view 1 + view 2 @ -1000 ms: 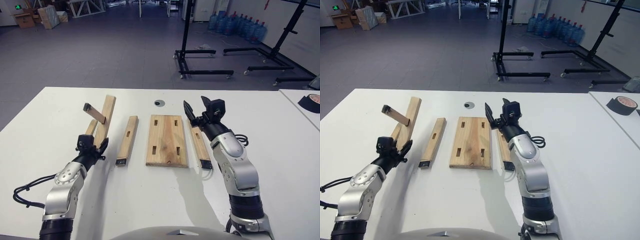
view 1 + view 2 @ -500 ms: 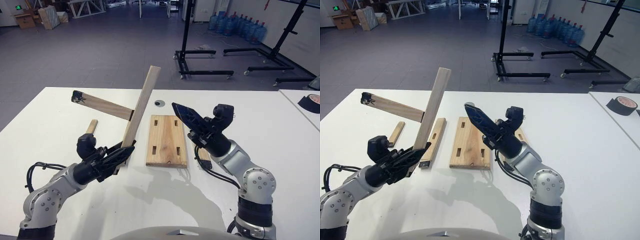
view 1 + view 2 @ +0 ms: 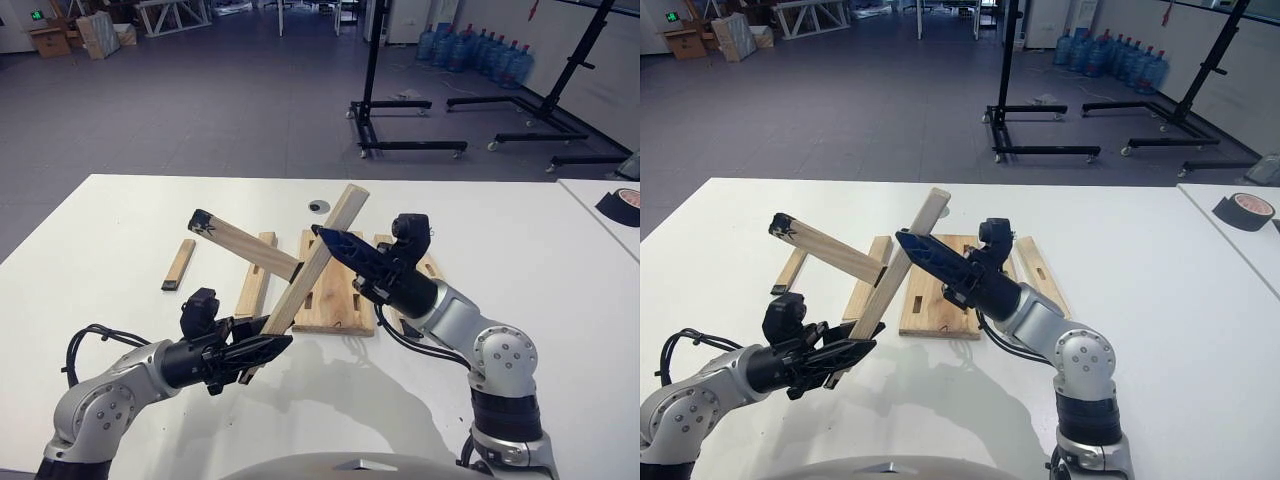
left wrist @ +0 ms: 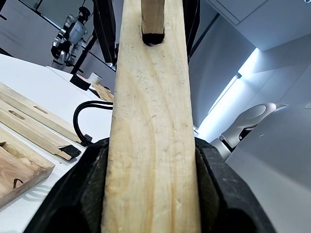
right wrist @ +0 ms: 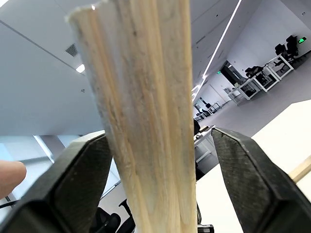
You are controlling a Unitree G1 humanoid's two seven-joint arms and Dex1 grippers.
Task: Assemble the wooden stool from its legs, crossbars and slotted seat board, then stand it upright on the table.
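Left end effector [image 3: 272,346] is clamped tight on the lower end of 1 leg [image 3: 318,258], holding it off the counter [image 3: 120,220] toward the near edge, with the leg slanting up toward the far edge. A crossbar [image 3: 245,243] is plugged into that leg's slot and sticks out toward the left edge. Right end effector [image 3: 330,240] has its 2 fingers spread either side of the leg's upper end, not squeezing it. The slotted seat board [image 3: 338,308] lies flat mid-counter underneath. 1 loose leg [image 3: 257,287] lies just left of the board, and a short crossbar [image 3: 179,264] lies closer to the left edge.
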